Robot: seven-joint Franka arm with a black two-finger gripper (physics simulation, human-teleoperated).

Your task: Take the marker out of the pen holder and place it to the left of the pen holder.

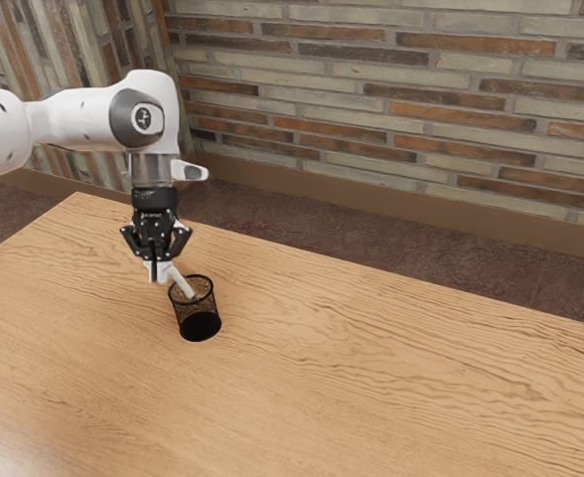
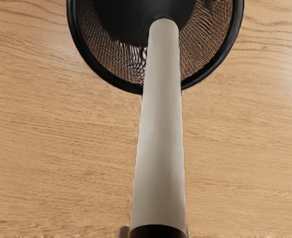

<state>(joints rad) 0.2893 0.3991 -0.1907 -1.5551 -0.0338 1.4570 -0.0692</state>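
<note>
The pale marker (image 2: 161, 124) tilts inside the mesh pen holder (image 1: 200, 326) on the tabletop (image 1: 371, 378), upper end clamped between 2 fingers (image 1: 158, 271) parted by its width.

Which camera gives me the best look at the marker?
The wrist view: it shows the marker close up, its pale barrel crossing the rim of the pen holder and the start of its dark end. The exterior view shows it small, slanting from the pincer down into the pen holder.
</note>
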